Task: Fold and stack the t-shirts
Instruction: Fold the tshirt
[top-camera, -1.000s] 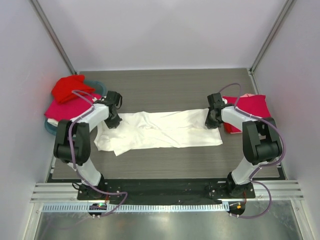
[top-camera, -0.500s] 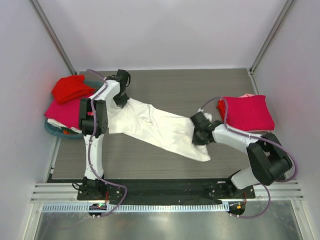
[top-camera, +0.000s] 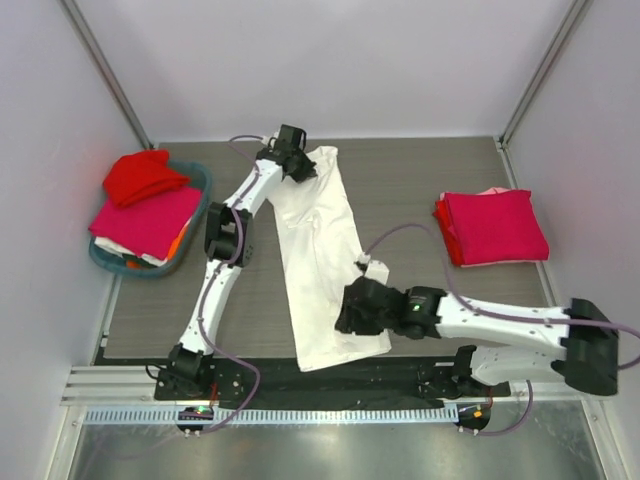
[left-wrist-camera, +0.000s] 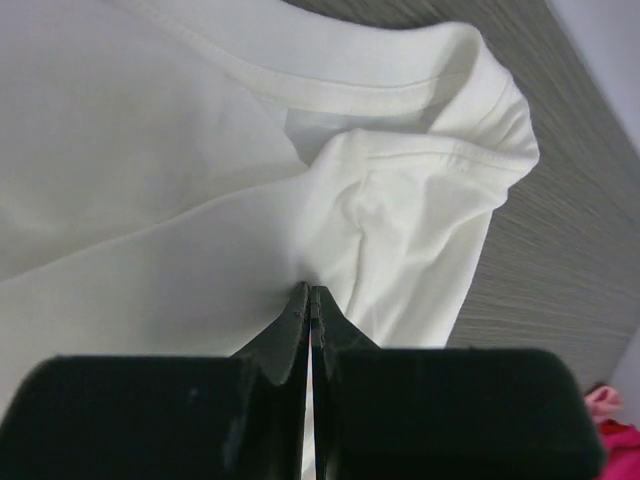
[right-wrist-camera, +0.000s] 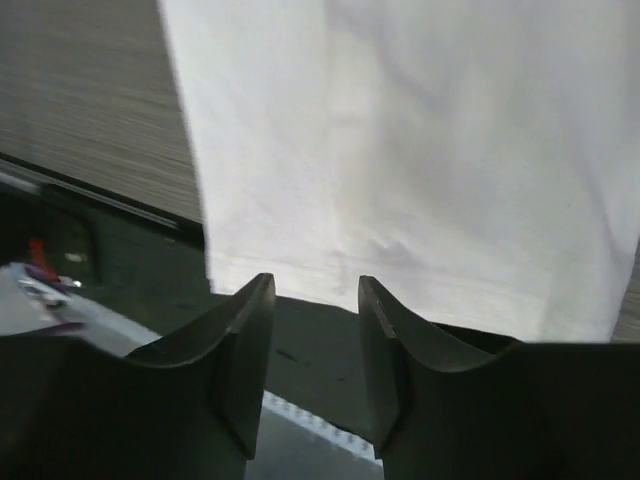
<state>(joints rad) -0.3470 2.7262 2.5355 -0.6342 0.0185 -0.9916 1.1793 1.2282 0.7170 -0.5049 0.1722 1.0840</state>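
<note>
White t-shirt: left fingers clamped on collar-end fold; right fingers apart, hem at their tips.

L arm stretched far fwd, L gripper pinching white tee; R arm low, R gripper spread.

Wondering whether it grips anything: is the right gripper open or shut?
Open: right gripper shows fingers apart, nothing between; white t-shirt hem lies just beyond.
</note>
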